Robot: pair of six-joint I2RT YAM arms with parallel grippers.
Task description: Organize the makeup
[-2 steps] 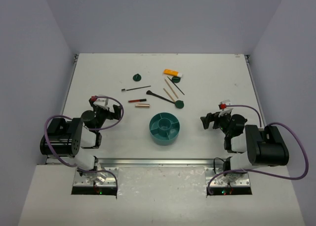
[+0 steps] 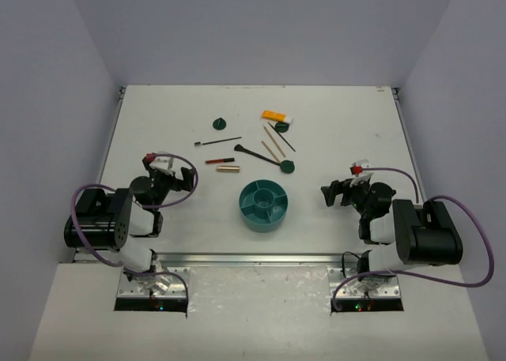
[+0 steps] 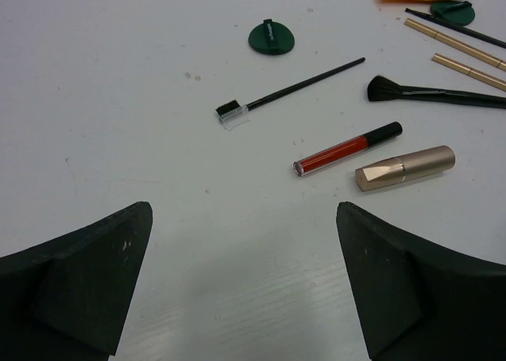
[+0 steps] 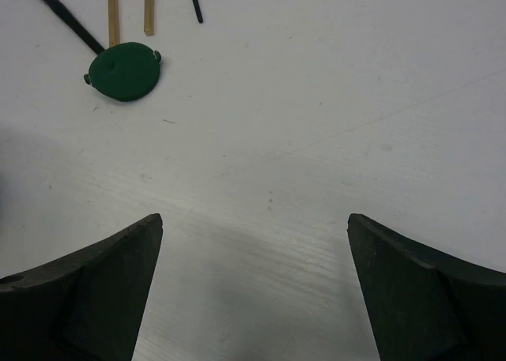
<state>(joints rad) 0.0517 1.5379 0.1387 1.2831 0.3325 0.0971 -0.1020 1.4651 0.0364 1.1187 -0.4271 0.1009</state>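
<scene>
Red gloss tube [image 3: 348, 148] lies beside gold tube [image 3: 405, 168], perhaps lipstick; left fingers [image 3: 79, 286] and right fingers [image 4: 87, 294] spread, empty.

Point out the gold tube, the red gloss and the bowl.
gold tube [image 3: 405, 168]: left wrist view, mid-body.
red gloss [image 3: 336, 153]: left wrist view, red barrel.
bowl [image 2: 263, 222]: top view, near wall.
</scene>
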